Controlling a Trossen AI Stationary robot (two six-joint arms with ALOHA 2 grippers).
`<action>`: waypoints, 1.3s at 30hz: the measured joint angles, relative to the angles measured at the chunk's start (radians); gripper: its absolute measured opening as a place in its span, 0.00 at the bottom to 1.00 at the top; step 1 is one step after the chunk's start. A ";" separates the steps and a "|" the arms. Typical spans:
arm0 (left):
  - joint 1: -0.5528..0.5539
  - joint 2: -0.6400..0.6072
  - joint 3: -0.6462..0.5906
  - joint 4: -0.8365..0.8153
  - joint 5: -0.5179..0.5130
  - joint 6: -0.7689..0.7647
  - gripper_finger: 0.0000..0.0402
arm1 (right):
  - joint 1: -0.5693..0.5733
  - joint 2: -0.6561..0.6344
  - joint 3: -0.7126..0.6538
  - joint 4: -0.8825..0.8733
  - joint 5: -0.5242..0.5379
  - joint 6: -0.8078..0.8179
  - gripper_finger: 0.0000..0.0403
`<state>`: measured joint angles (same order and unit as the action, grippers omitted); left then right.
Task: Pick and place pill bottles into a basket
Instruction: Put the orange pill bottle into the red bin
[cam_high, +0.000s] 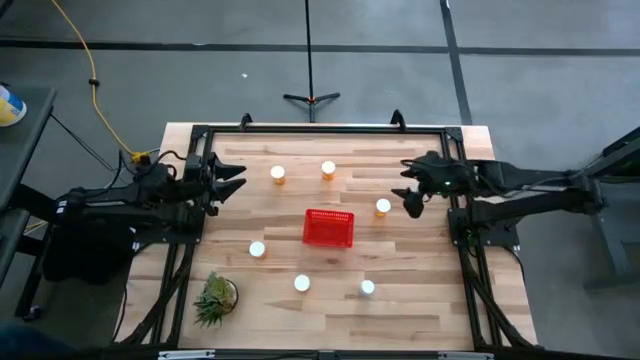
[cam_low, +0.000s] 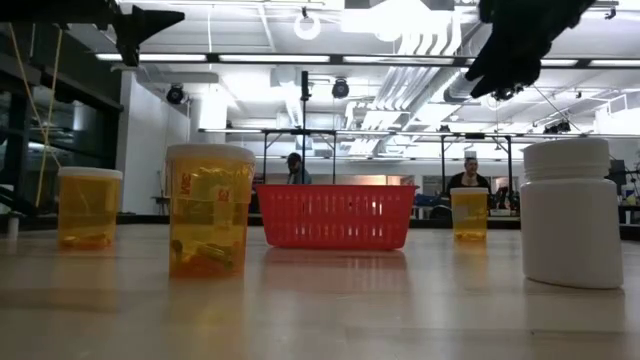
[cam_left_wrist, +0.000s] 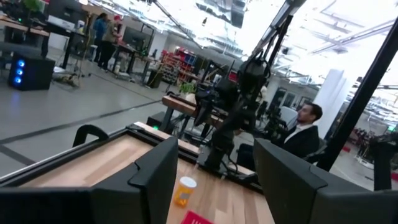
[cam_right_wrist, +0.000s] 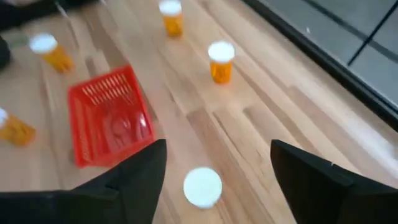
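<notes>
Six small cylindrical pill bottles with round white caps and plastic bodies, five translucent orange and one white, stand loose on the pale planked wooden table (cam_high: 420, 300): nearest (cam_high: 302, 283) and (cam_high: 367, 288), then (cam_high: 257, 249), (cam_high: 383, 207), and farthest (cam_high: 278, 174) and (cam_high: 328, 169). Between them sits the empty red rectangular plastic basket (cam_high: 328, 228) with slotted sides. A green spiky plant (cam_high: 214, 298) occupies the near left corner. The left gripper (cam_high: 232, 180) and the right gripper (cam_high: 410, 195) hover with fingers spread, holding nothing. Grey floor surrounds the table.

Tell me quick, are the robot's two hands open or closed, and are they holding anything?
Left gripper: fingers open, holding nothing, up above the table's left side.
Right gripper: fingers open, holding nothing, above a pill bottle on the right.
</notes>
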<state>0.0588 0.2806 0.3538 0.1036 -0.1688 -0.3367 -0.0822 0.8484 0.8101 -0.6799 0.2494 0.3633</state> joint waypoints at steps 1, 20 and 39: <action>0.000 0.000 0.000 0.000 0.000 0.000 0.61 | 0.000 0.025 0.011 -0.004 -0.016 0.004 0.73; 0.000 -0.001 0.000 -0.001 0.001 -0.008 0.61 | -0.003 0.368 0.032 -0.002 -0.143 -0.152 0.89; 0.000 -0.001 0.000 -0.001 0.001 -0.008 0.61 | -0.050 0.545 0.031 0.007 -0.132 -0.294 0.89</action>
<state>0.0589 0.2794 0.3542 0.1024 -0.1680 -0.3450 -0.1327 1.3935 0.8413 -0.6727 0.1179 0.0694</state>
